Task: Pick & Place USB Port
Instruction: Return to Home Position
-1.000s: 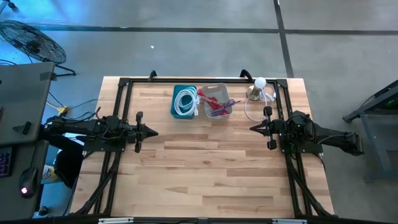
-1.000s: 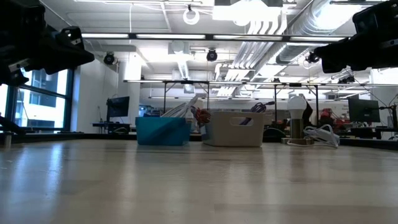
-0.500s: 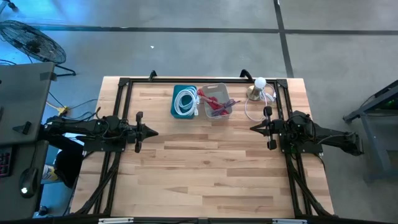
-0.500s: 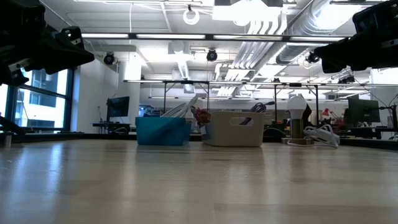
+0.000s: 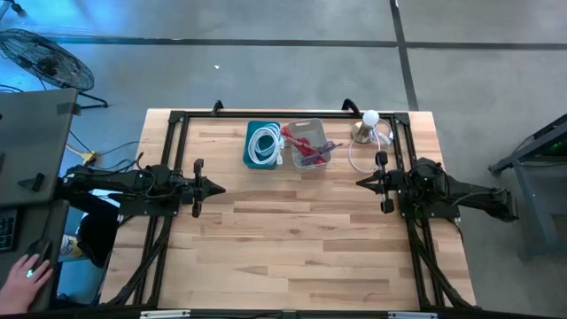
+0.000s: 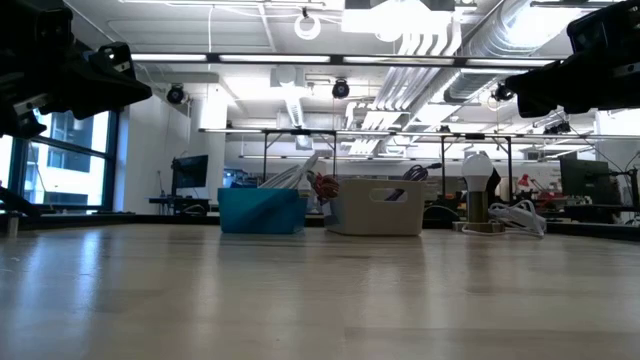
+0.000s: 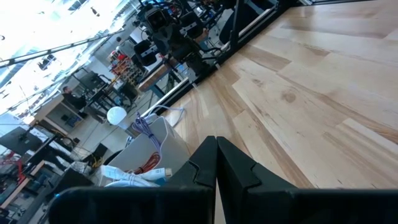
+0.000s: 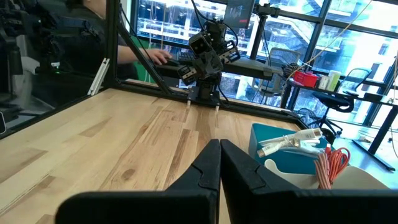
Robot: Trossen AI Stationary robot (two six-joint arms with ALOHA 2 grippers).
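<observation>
A: Where's the task stuff?
B: All in the bins at the far edge, middle of the table (image 5: 292, 239). White cable (image 5: 263, 142) is coiled in the blue bin (image 5: 249, 146). Red cable (image 5: 299, 140) and purple cable (image 5: 324, 147) are in the gray bin (image 5: 306, 123), which sits just beside the blue one on its right, touching or nearly. Can't tell which cable is the USB one.
A: Left gripper?
B: Left gripper (image 5: 215, 188) is at the left side of the table, pointing in toward the middle, up off the wood. Wrist cam shows the fingers (image 7: 202, 171) pressed together w/ nothing between them.
A: Right one?
B: Right gripper (image 5: 361, 182) mirrors it at the right side, facing the left arm, well apart from it. Also closed and holding nothing, per the wrist view. Both are well clear of the bins.
A: Anything else?
B: Lamp (image 5: 365, 124) w/ a white bulb stands at the far right corner, near the gray bin. A person's hand (image 5: 19, 279) shows at the desk left of the table, bottom corner of the high view.
</observation>
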